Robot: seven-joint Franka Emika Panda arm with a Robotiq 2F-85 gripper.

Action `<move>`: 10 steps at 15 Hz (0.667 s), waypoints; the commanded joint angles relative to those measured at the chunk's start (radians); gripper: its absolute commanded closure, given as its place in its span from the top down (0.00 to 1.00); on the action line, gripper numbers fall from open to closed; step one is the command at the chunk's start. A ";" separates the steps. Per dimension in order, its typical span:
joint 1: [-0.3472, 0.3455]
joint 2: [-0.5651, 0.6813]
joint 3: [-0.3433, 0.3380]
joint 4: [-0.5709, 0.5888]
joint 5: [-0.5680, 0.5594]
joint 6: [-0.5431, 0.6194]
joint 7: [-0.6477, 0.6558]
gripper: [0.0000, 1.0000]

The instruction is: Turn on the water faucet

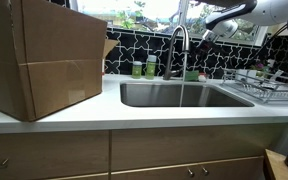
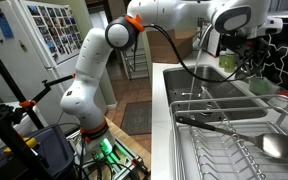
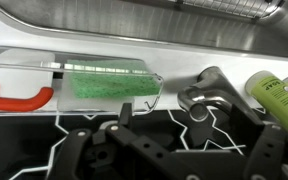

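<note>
In an exterior view the faucet (image 1: 174, 52) stands upright behind the sink (image 1: 184, 96). It is a slim brushed-steel gooseneck, its long axis vertical until the spout arches over and down. My end effector (image 1: 207, 36) hangs just beside that arch, on the side toward the wire dish rack (image 1: 269, 88). So the faucet lies sideways from me, toward the green bottles (image 1: 144, 68) and the cardboard box (image 1: 44, 55) on the pale surface (image 1: 84, 113). The jaws are too small here to read.

In an exterior view my dark end effector (image 2: 247, 58) sits over the far rim of the steel sink (image 2: 209, 95). I can pick out the faucet just to the left of it.

In the wrist view my black fingers (image 3: 79, 150) stand wide apart, holding nothing. Just ahead of them a rounded grey metal part of the faucet (image 3: 206, 92) shows against the black tiles (image 3: 24, 150). I cannot tell whether it is lever or base. A clear tray (image 3: 24, 65) with a rough green sponge (image 3: 109, 80) lies off to one side.
</note>
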 commanded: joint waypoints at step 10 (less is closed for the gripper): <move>-0.052 -0.297 -0.009 -0.317 0.008 -0.423 -0.231 1.00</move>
